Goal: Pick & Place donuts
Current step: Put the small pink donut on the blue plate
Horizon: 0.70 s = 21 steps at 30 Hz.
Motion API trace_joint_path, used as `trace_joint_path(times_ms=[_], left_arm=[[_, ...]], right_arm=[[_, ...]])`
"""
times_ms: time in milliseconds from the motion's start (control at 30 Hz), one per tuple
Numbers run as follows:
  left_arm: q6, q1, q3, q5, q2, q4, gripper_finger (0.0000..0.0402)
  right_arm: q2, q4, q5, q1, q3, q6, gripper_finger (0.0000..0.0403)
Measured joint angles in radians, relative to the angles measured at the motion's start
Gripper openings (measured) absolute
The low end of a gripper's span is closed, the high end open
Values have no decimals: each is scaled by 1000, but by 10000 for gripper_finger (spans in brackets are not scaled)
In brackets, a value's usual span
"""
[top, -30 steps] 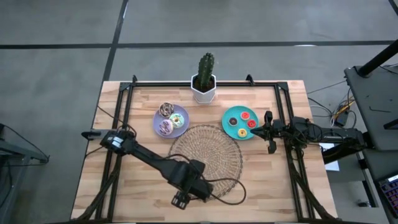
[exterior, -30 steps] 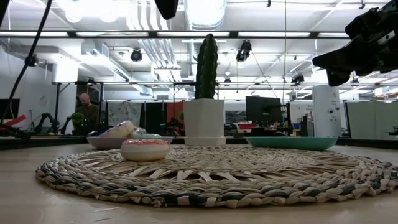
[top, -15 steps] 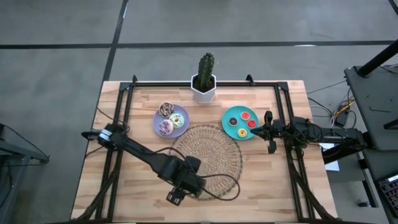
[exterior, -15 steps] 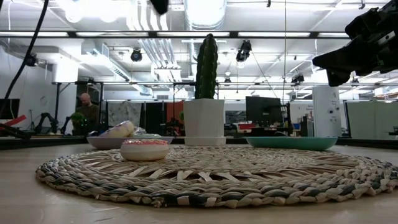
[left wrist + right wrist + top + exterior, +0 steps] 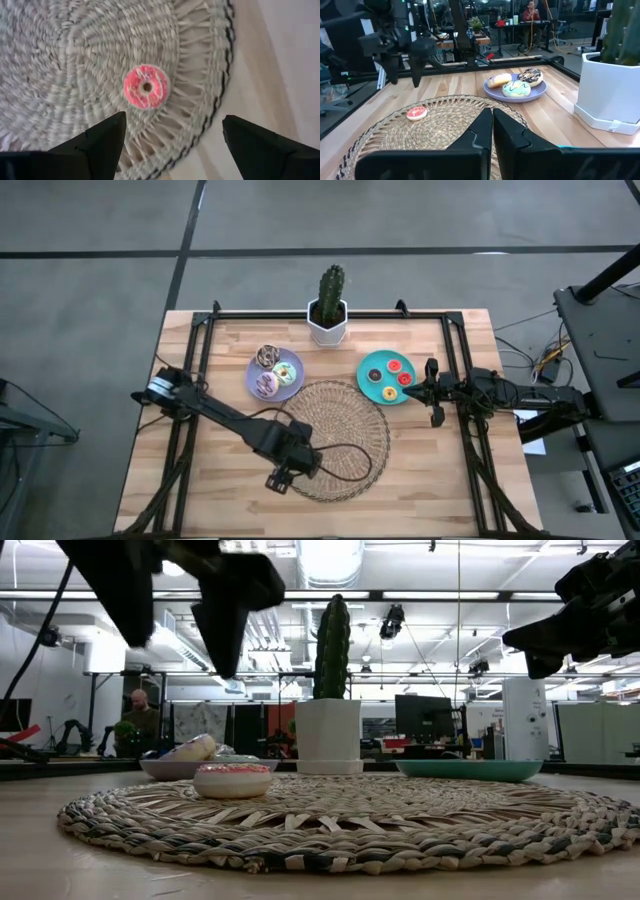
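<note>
Left gripper (image 5: pixel 170 137) spread above pink donut (image 5: pixel 146 87) on wicker mat (image 5: pixel 75 75); right gripper (image 5: pixel 492 132) pressed together beside teal plate (image 5: pixel 372 366).

Pink donut (image 5: pixel 146 86) lies flat near the woven mat's (image 5: pixel 60 65) edge.

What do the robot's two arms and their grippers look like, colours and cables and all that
Both arms are dark, nearly black, built of slim jointed links. The left gripper has two flat, wedge-shaped black fingers, and a thin black cable loops beside it over the wicker mat. The right gripper has the same black fingers. No markings are readable.
</note>
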Motion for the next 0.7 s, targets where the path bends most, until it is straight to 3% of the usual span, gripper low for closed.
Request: trace_joint_path(times_ms=[300,700], left_arm=[[-1,27,-99,3,2,89,300],[-4,37,-114,3,7,224,300]], right_arm=[[1,0,0,0,0,0,8],[1,0,0,0,0,0,8]])
